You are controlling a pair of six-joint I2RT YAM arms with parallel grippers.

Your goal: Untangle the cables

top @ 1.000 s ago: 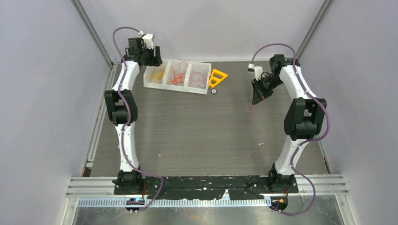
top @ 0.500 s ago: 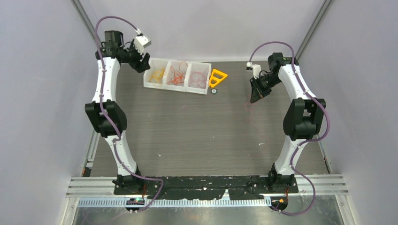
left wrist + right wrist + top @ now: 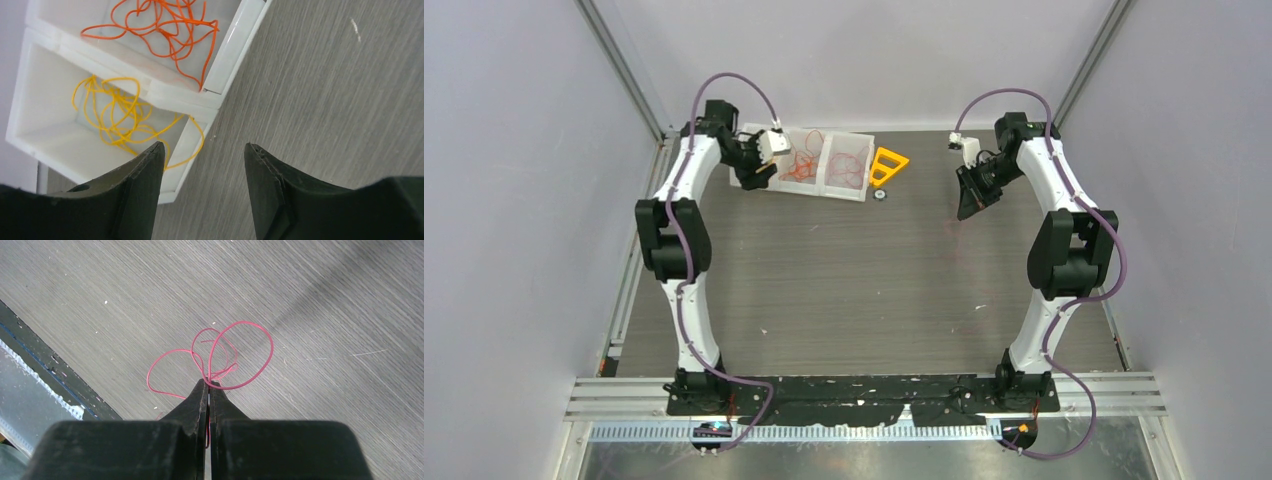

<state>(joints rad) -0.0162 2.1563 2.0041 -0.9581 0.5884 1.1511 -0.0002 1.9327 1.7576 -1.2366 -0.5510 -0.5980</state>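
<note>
Worktop [image 3: 854, 290]: grey wood-grain, black tape strip along near edge, metal rail in front.
Room: plain pale walls on 3 sides, alu posts in far corners.
Tray [image 3: 822, 187]: white, 3 bins, at far edge left of centre; yellow triangle [image 3: 887, 165] just right of it.
L arm: reaches up the left side, elbow bent out, wrist turned in over tray's left end.
L gripper [image 3: 202, 150]: released, jaws apart, nothing between them; hovers above tray's near edge.
R arm: up the right side, wrist angled down and inward, well apart from tray.
R gripper [image 3: 209, 385]: clenched on red cable [image 3: 244, 322]; strand pinched at the tips, loops hang free above the worktop.
Yellow cables [image 3: 117, 117]: loose bunch in left bin, one strand over its near wall.
Orange cables [image 3: 165, 25]: mid bin.
Red bunch [image 3: 849, 172]: right bin.
L wrist only: strand over the wall, bin colours up close.
R wrist only: the pinch and loop shape; top view shows the red cable barely, as a faint line under the R gripper.
</note>
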